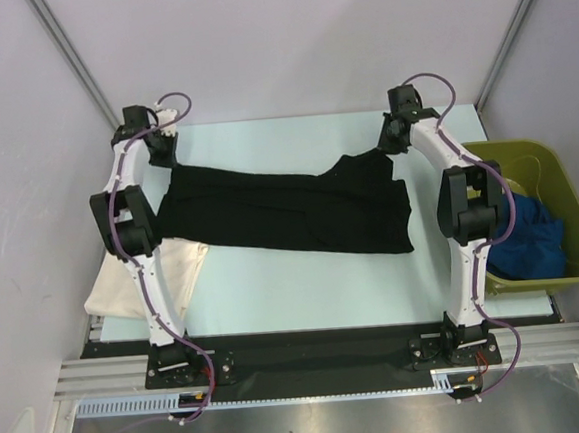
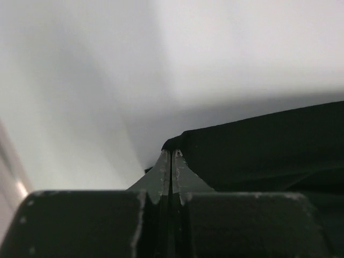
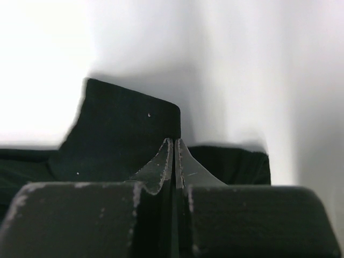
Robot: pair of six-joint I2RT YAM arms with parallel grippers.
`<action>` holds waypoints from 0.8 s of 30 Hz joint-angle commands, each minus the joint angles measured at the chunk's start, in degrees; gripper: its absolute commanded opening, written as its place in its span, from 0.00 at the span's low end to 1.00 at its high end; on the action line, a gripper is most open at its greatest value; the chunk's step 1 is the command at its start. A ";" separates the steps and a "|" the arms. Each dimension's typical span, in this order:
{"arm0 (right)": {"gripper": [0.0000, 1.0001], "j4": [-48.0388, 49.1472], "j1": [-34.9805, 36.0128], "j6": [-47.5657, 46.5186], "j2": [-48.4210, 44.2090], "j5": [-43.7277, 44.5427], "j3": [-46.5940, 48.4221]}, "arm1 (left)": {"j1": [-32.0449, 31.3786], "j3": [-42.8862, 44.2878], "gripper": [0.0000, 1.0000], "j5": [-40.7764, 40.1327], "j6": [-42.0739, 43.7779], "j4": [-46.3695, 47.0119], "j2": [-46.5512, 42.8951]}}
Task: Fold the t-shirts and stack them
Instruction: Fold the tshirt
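Along the far edge of the worktop (image 1: 306,295), the left tool (image 2: 171,156) and right tool (image 3: 173,142) are each clamped on a far corner of the black t-shirt (image 1: 289,211), which lies spread between them, probably so both can draw that edge over in one even fold.

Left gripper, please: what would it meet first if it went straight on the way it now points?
The black t-shirt corner already at the left gripper's shut tips; beyond, only pale blurred surface, depth unclear.

Left gripper (image 2: 171,157) fingertips pressed together, pinching the corner edge of the black t-shirt (image 2: 269,150); cloth spreads right over the pale surface (image 2: 80,107).
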 commanded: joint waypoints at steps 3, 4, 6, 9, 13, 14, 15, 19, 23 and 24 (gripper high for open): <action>0.00 2.00 -1.99 -2.68 0.41 0.26 11.37 | 0.37 9.81 0.00 -0.39 -2.48 7.02 -3.39; 0.00 2.79 -2.17 -3.12 2.16 0.26 14.52 | 0.37 13.23 0.00 -1.53 -3.01 7.63 -1.64; 0.00 2.53 -2.60 -3.48 4.37 -0.52 18.31 | 0.37 15.19 0.00 -3.46 -3.72 8.86 -0.75; 0.00 0.60 -2.87 -4.44 7.36 -1.40 25.61 | 0.37 13.80 0.01 -2.43 -4.07 11.94 -1.45; 0.00 1.38 -2.78 -4.88 5.53 -1.76 21.77 | 0.37 1.44 0.02 -0.57 -3.46 16.50 -5.57; 0.00 1.56 -2.70 -5.23 3.87 -1.76 19.84 | 0.28 -0.60 0.02 -0.48 -3.11 17.12 -7.23; 0.00 1.74 -2.61 -5.67 2.72 -3.32 16.43 | 0.37 -2.63 0.02 -0.31 -1.88 17.56 -8.12; 0.00 0.34 -1.73 -9.53 -2.91 -3.25 8.78 | 0.72 -9.32 0.00 -0.04 1.37 17.57 -11.37; 0.00 -1.95 -0.68 -9.28 -10.02 -2.37 -0.28 | 2.39 -14.33 0.00 -0.05 2.96 16.96 -14.54; 0.00 -2.04 -0.33 -8.58 -11.25 -2.37 -2.57 | 2.56 -15.12 0.01 -0.04 3.74 16.61 -15.07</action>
